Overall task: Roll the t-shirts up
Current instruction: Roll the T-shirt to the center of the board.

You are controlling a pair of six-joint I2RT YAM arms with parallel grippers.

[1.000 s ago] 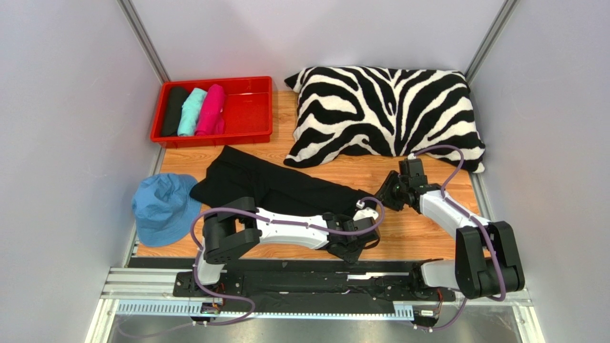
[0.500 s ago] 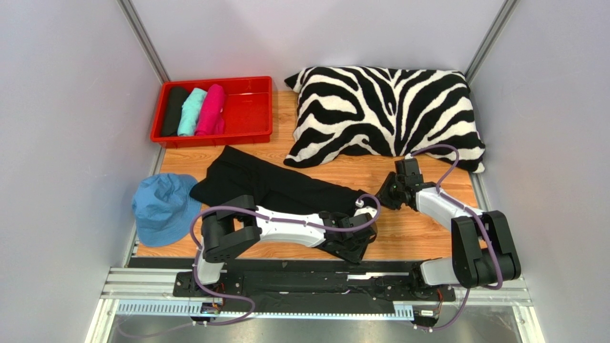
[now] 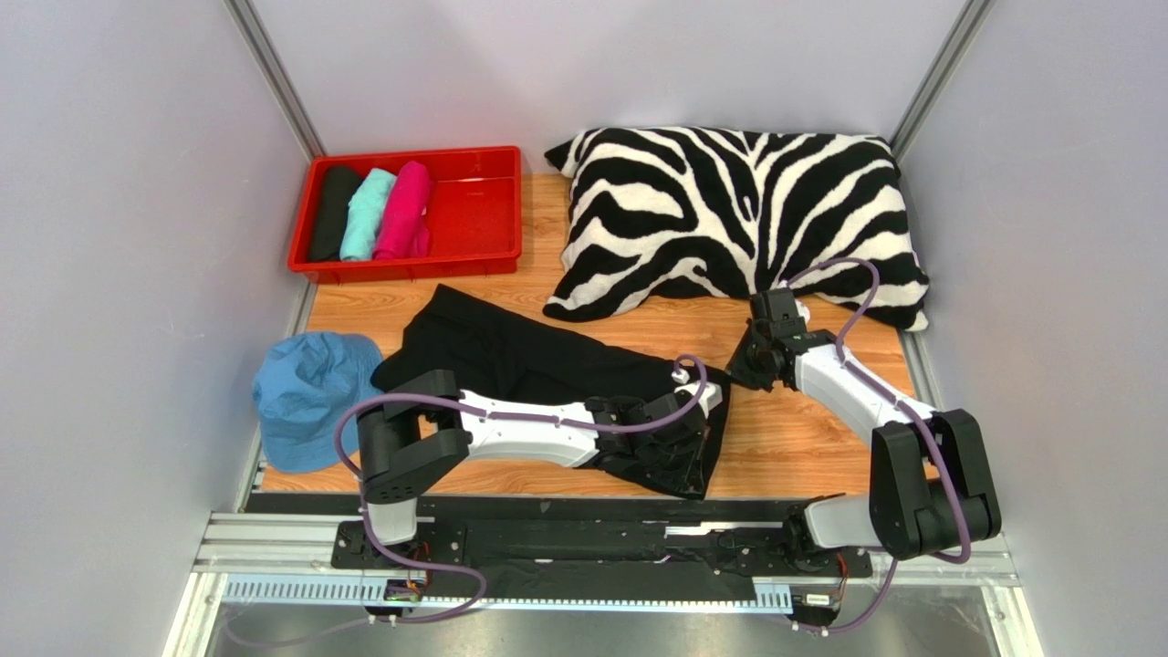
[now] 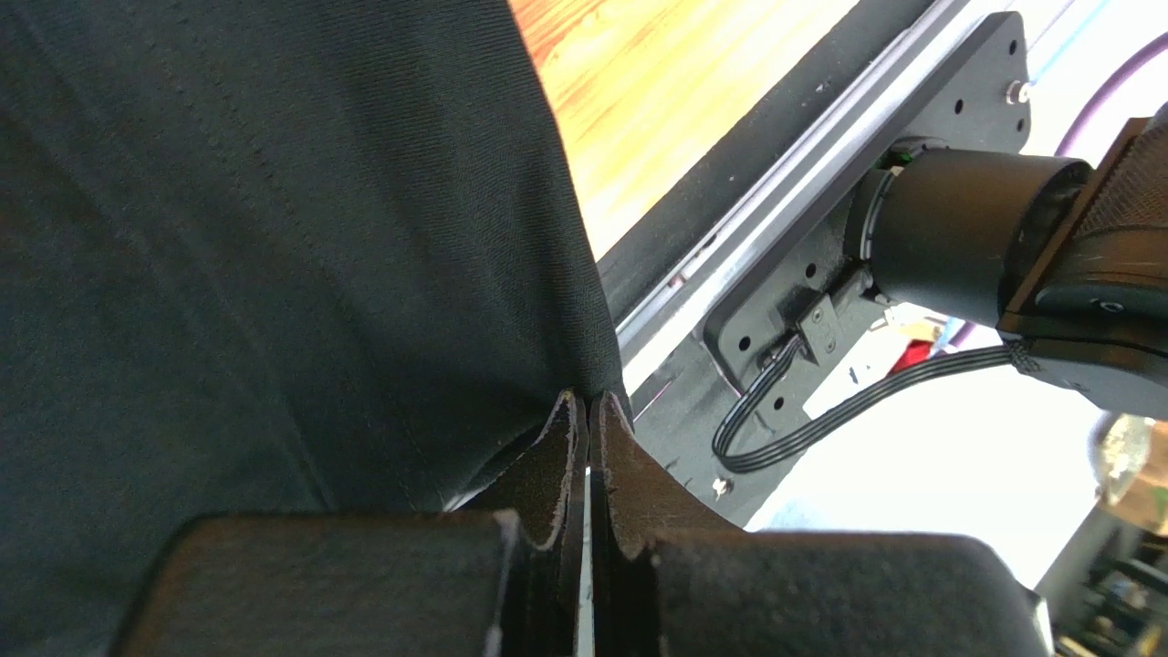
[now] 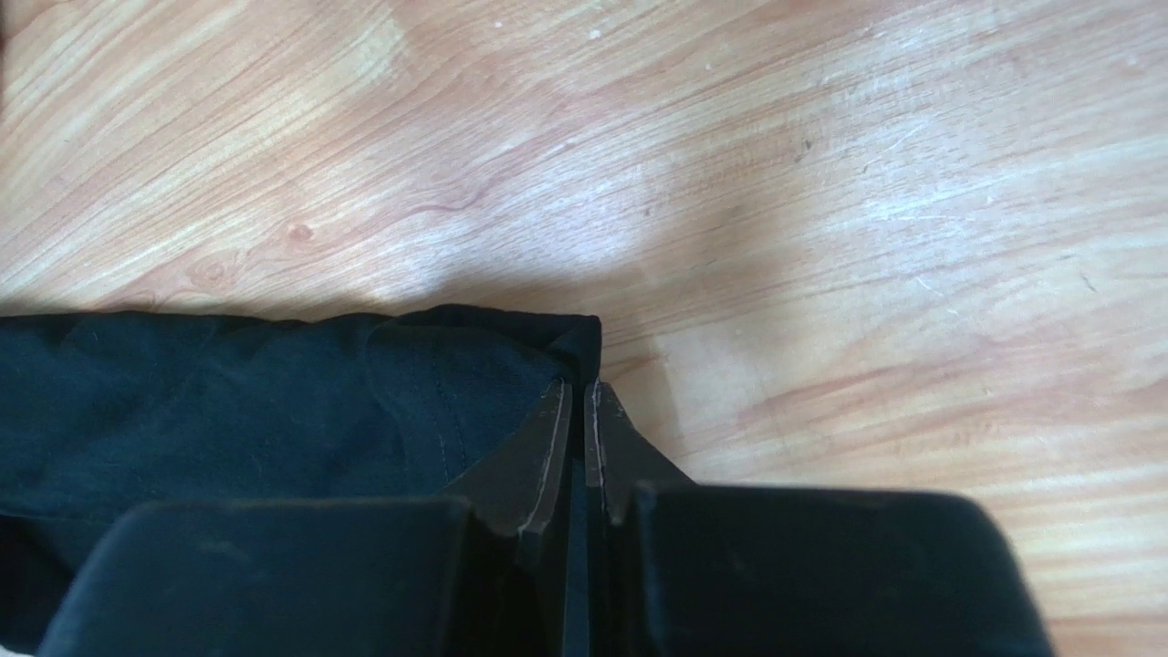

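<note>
Since a second ago your right claw (image 5: 579, 397) has gone from half open to pinched – its tips now meet on a corner of the large black cotton t-shirt (image 3: 507, 349), with bare wooden tabletop (image 5: 823, 205) ahead of it and to its right. Your left claw (image 4: 587, 411) is fully closed, tips pressed on a hem of the same shirt. Its arm has risen a little.

From the left claw the shirt spreads away ahead and to the left, and the frame rail at the table's near edge (image 4: 747, 185) lies just to its right. From above, the two claws sit near each other at the shirt's right end.

Well beyond the left claw, a red plastic tray (image 3: 473, 260) holds three rolled tees side by side — black (image 3: 332, 212), teal (image 3: 368, 212), pink (image 3: 405, 210). A zebra-striped pillow (image 3: 740, 219) lies just beyond the right claw. A blue bucket hat (image 3: 313, 397) sits behind the left claw, past its arm's elbow.
</note>
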